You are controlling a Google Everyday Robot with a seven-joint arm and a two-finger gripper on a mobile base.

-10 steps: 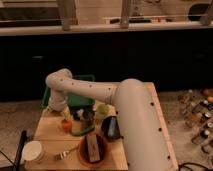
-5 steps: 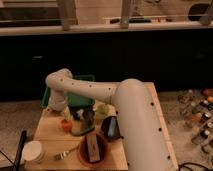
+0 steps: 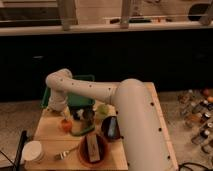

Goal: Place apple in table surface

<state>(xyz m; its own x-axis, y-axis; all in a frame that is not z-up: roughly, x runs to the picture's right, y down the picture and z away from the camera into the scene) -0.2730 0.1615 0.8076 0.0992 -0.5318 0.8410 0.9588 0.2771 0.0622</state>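
The apple (image 3: 65,125), small and orange-red, sits at the left side of the light tan wooden table surface (image 3: 47,136). My white arm reaches from the lower right across the table, bends at the far left and comes down over the apple. My gripper (image 3: 62,115) is just above the apple, at its back edge; whether it touches the apple I cannot tell. The arm hides much of the table's right half.
A dark green tray (image 3: 80,99) lies at the back left. A pale green fruit (image 3: 103,109), a dark can (image 3: 88,116) and a long green pepper (image 3: 82,131) lie right of the apple. A dark bowl (image 3: 111,128), a brown bowl (image 3: 93,149) and a white cup (image 3: 32,150) stand near the front.
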